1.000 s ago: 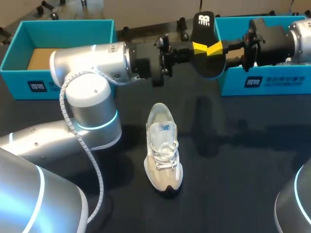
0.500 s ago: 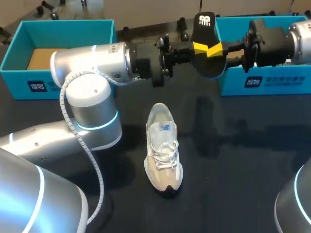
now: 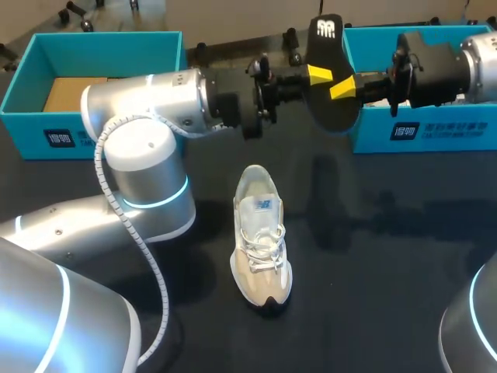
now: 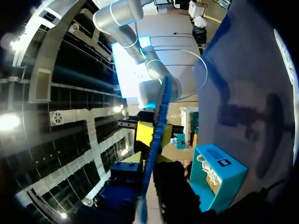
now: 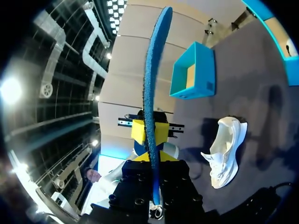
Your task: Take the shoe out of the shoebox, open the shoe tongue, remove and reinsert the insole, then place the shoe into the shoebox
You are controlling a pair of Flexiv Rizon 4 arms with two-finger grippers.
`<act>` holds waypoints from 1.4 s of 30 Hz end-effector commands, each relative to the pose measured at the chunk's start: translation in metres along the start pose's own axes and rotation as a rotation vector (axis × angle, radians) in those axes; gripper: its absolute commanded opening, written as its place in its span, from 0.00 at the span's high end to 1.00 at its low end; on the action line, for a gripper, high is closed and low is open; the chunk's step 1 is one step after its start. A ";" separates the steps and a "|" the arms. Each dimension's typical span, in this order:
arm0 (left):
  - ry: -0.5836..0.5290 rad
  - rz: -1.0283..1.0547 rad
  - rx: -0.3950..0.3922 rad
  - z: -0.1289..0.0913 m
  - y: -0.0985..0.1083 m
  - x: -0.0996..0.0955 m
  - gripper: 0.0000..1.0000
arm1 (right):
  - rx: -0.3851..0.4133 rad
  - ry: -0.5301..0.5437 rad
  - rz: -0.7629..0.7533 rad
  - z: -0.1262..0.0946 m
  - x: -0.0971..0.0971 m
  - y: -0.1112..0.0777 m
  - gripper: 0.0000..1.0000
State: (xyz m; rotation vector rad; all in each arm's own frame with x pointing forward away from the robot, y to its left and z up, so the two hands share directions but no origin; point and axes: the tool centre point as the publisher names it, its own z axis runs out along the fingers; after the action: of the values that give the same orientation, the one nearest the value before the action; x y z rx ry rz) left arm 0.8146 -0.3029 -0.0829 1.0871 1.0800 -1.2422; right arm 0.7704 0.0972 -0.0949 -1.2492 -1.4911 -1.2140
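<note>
The dark table (image 3: pixel 373 256) carries a white shoe (image 3: pixel 262 241) near its middle, toe toward the near edge. A blue box (image 3: pixel 101 140) sits at the far left corner and a second blue box (image 3: pixel 435 132) at the far right.

Your left arm (image 3: pixel 147 101) wears smooth silver shells, a cyan light ring (image 3: pixel 167 198) glows round its joint, a white ribbed cable (image 3: pixel 149 268) trails along it, your right arm (image 3: pixel 480 66) matches in silver, both end in black wrist hardware and bright yellow fingertips (image 3: pixel 320 74)

Black table (image 3: pixel 380 264); a brown cardboard sheet (image 3: pixel 66 93) lies flat in the blue box at its far left corner
</note>
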 end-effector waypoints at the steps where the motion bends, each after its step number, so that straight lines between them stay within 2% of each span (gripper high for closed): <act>1: -0.006 0.005 0.002 -0.005 0.001 -0.004 0.00 | -0.008 -0.023 -0.015 0.000 -0.002 0.003 1.00; 6: 0.017 0.021 0.002 -0.021 0.005 -0.010 0.00 | -0.028 -0.058 -0.023 -0.003 -0.005 0.003 1.00; 12: 0.058 0.038 -0.009 -0.045 0.012 -0.007 0.00 | -0.056 -0.096 -0.045 -0.004 -0.007 0.005 1.00; 29: 0.164 0.009 -0.035 -0.113 0.022 -0.005 0.00 | -0.129 -0.199 -0.200 -0.001 0.003 0.025 1.00; 37: 0.274 -0.160 -0.021 -0.145 0.024 0.005 0.00 | -0.159 -0.270 -0.329 0.005 0.013 0.034 1.00; 42: 0.350 -0.268 -0.036 -0.163 0.024 0.014 0.00 | -0.150 -0.305 -0.398 0.012 0.018 0.039 1.00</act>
State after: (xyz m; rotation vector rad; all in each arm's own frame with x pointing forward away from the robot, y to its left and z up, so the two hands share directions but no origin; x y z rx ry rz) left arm 0.8381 -0.1579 -0.1246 1.1452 1.4835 -1.2708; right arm 0.8024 0.1060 -0.0767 -1.3130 -1.9561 -1.4707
